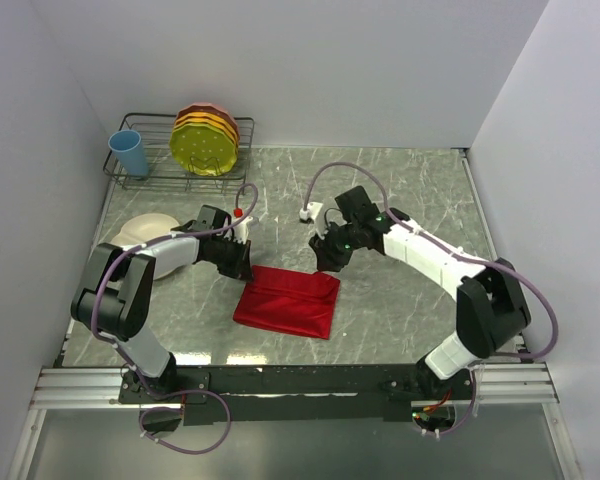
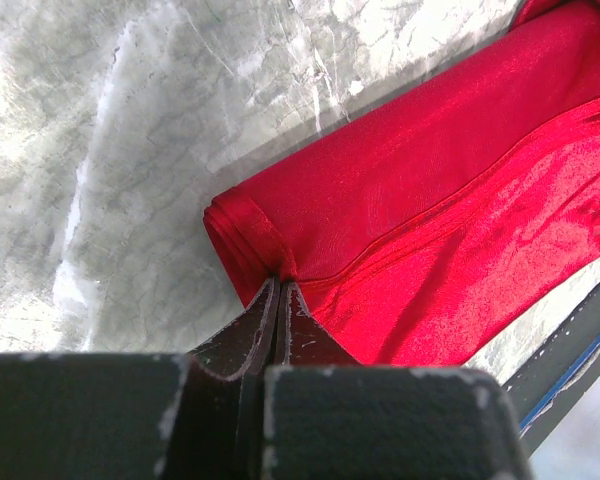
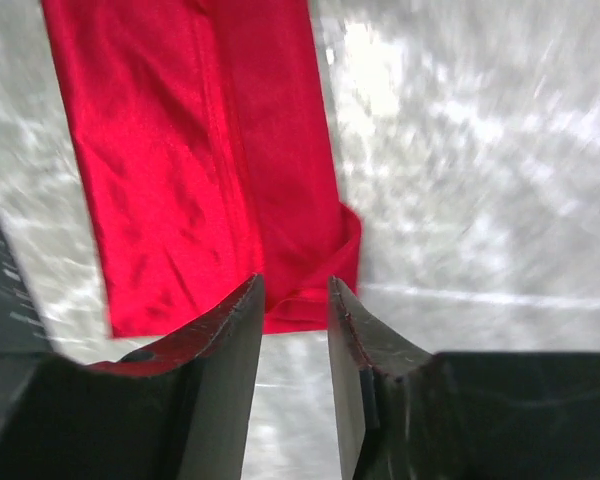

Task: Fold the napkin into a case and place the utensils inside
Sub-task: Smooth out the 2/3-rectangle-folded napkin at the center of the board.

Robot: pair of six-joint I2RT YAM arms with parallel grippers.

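The red napkin [image 1: 288, 300] lies folded into a rectangle in the middle of the table. My left gripper [image 1: 242, 264] is at its far left corner, shut on the folded edge of the cloth [image 2: 250, 235]. My right gripper [image 1: 325, 262] hovers just above the far right corner of the napkin [image 3: 310, 290], jaws open with nothing between them. The fork and spoon are not in view.
A cream plate [image 1: 145, 232] lies at the left, partly under my left arm. A wire rack [image 1: 170, 170] at the back left holds a blue cup [image 1: 130, 153] and yellow and orange plates [image 1: 206, 140].
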